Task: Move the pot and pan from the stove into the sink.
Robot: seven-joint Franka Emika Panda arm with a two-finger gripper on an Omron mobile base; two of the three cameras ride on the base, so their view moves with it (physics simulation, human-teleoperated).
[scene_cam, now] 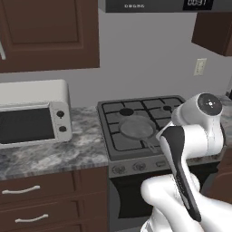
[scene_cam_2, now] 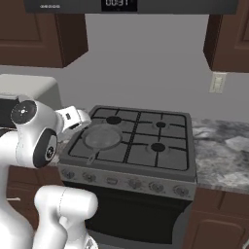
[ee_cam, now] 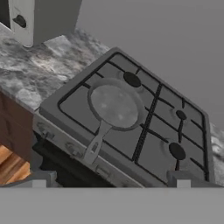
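Note:
The pan [ee_cam: 116,105], shallow and light grey, rests on the front left burner of the stove [ee_cam: 153,131]. Its long handle [ee_cam: 94,146] points toward the knob row at the front. The same pan [scene_cam: 136,128] [scene_cam_2: 102,136] shows in both base views. My gripper [ee_cam: 111,179] hangs above and in front of the stove's left front corner. Its fingertips [ee_cam: 39,180] stand wide apart, open, with nothing between them. In the right base view the hand [scene_cam_2: 75,119] hovers just left of the pan. The pot and the sink are out of view.
A white microwave [scene_cam: 34,118] stands on the marble counter [scene_cam: 86,145] left of the stove. More counter [scene_cam_2: 219,146] runs to the right, below a wall outlet [scene_cam_2: 217,82]. Dark wall cabinets [scene_cam: 50,31] and a hood [scene_cam_2: 121,5] hang overhead.

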